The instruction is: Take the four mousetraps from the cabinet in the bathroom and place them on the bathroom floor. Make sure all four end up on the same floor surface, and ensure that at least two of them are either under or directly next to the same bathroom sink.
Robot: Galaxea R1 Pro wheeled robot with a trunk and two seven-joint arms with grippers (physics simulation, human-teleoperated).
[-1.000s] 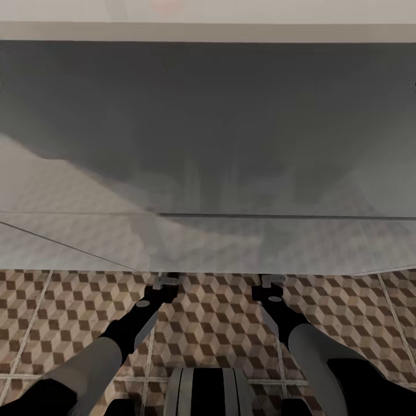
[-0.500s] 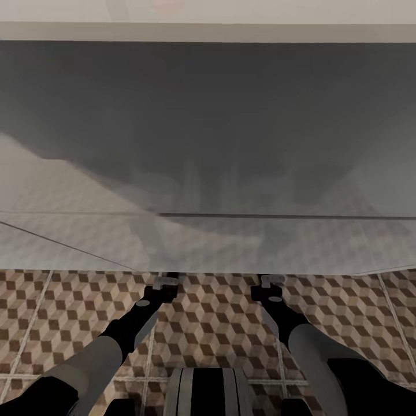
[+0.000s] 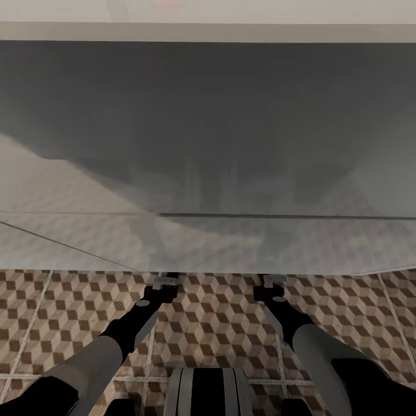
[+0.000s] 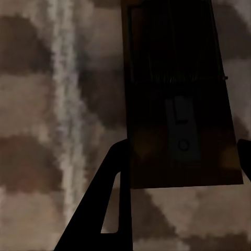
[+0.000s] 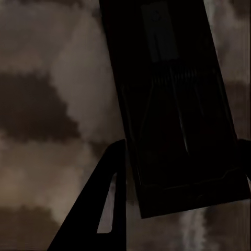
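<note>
My left gripper (image 4: 180,167) jaws pinch one flat brown wooden mousetrap (image 4: 178,99); my right gripper (image 5: 183,183) jaws pinch another mousetrap (image 5: 172,104) over the cube-patterned tile floor (image 3: 219,318).

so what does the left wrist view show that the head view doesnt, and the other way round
Left wrist view alone: a mousetrap, a dark wooden board with a metal spring and bar, sitting between the left gripper's fingers, seen close against the tiles.

Head view alone: both forearms reaching forward, the left gripper and right gripper with their tips at the lower edge of a wide white fixture, plus the robot's own base.

Both: the cube-patterned bathroom floor and the left gripper.
</note>
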